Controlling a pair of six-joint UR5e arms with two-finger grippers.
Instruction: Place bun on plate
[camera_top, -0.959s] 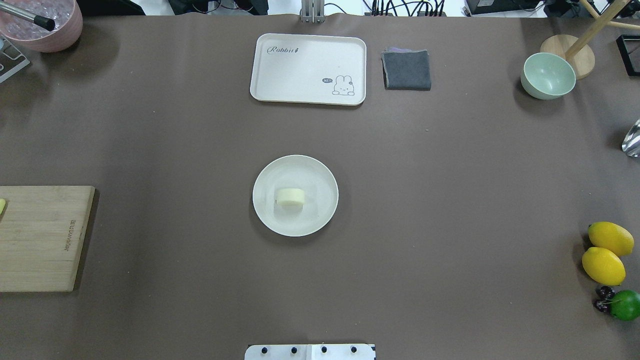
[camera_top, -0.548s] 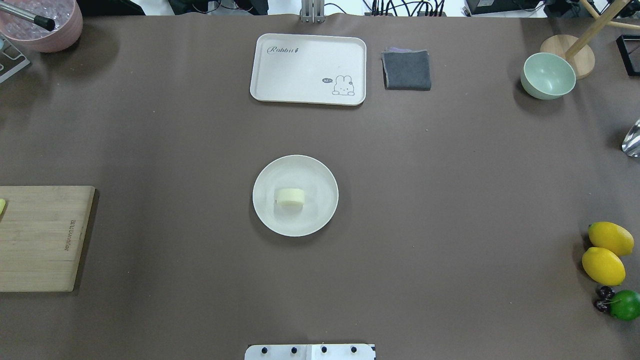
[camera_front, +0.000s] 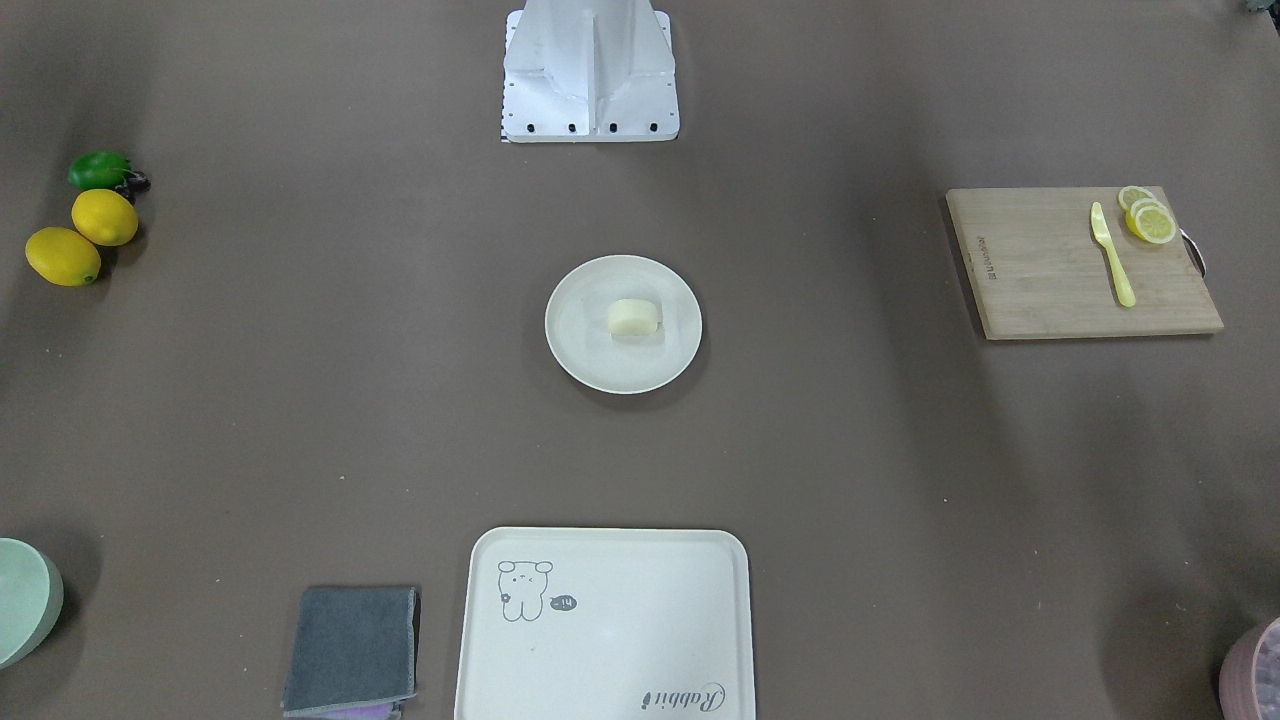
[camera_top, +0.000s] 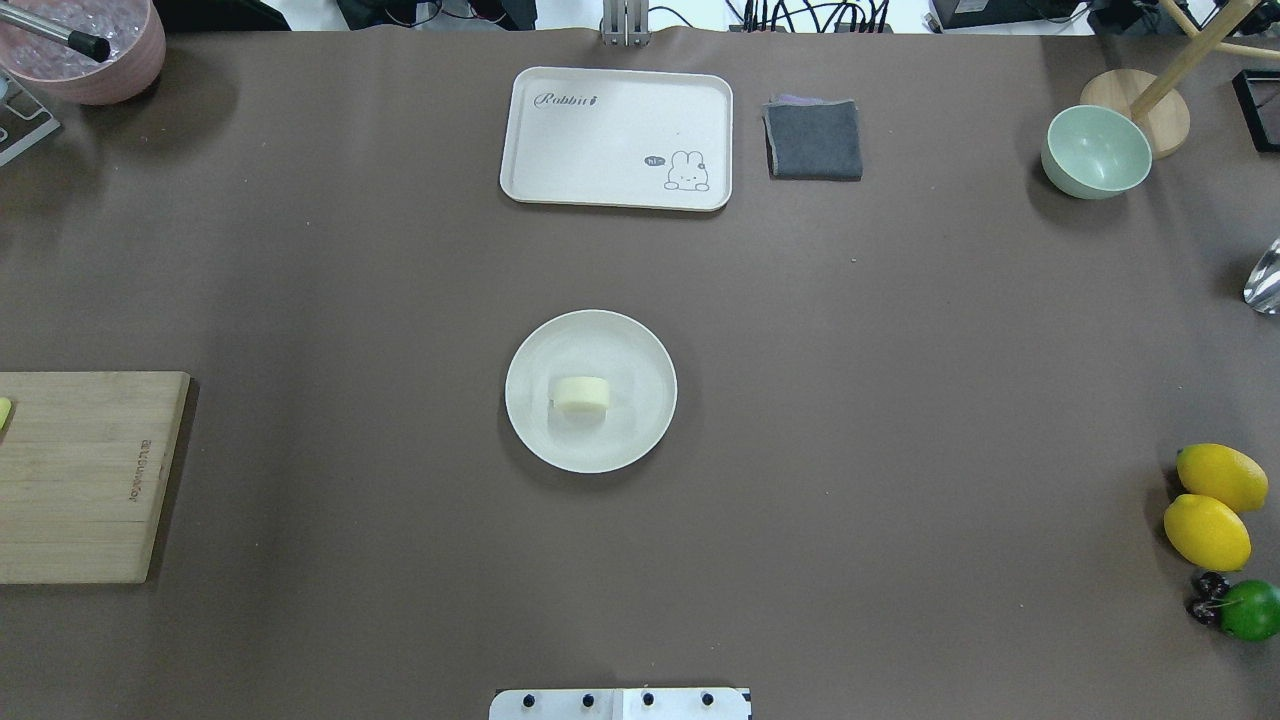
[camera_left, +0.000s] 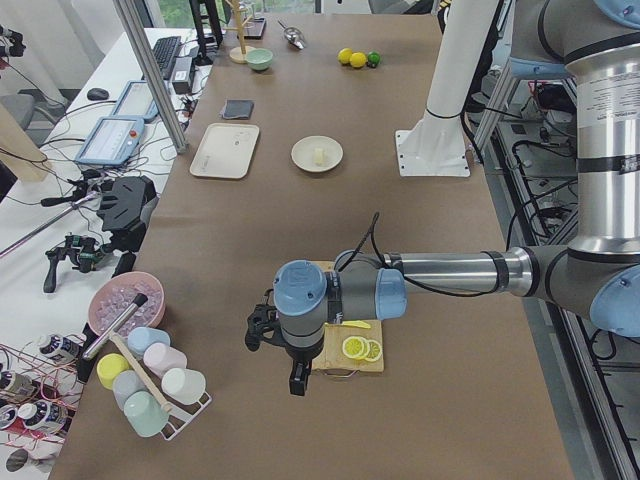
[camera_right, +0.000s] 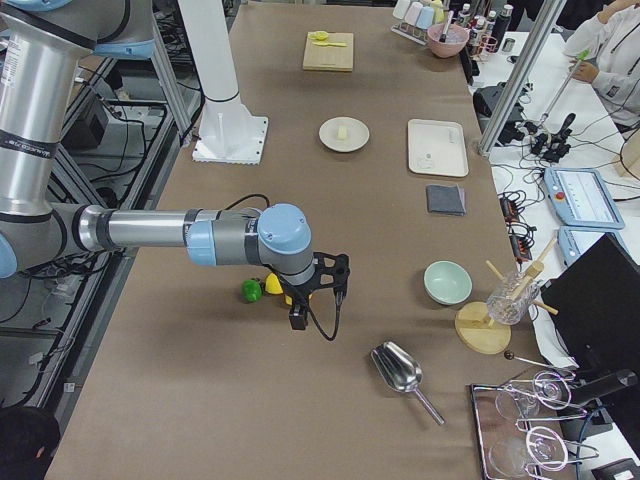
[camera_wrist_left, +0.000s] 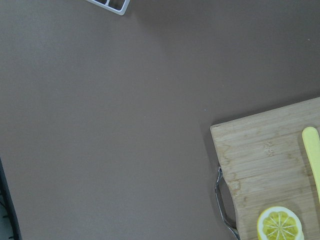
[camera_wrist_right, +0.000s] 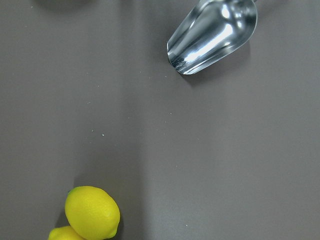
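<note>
Resting on its flat side, the small, pale cream, pillow-shaped bun (camera_top: 581, 393) is found near the centre of the round, cream-white plate (camera_top: 622, 440) with a shallow raised rim. It lies well inside that rim, so the placement is judged done, with nothing left to hold. The plate is set at the middle of the brown-covered table (camera_top: 900, 420), straight ahead of the robot's base, where it can be reached alike from either side. No arm is seen over the plate in the overhead or front-facing views; both are parked out at the table's ends, presumably so that the dish is left unobstructed. The left gripper (camera_left: 280, 352) is held above the table by the light wooden cutting board (camera_top: 80, 480), on which yellow lemon slices (camera_front: 1148, 218) and a pale yellow plastic knife (camera_front: 1112, 255) lie. The right gripper (camera_right: 316, 293) is held above two whole yellow lemons (camera_top: 1212, 505), with a shiny metal scoop (camera_wrist_right: 212, 35) near. Each gripper is shown only by a side camera and no fingers enter the wrist views, so whether the jaws are spread or pressed together cannot be told. Beyond the plate, the rectangular cream tray (camera_top: 600, 120) with a rabbit drawing and the folded grey cloth (camera_top: 814, 140) lie apart from it.
</note>
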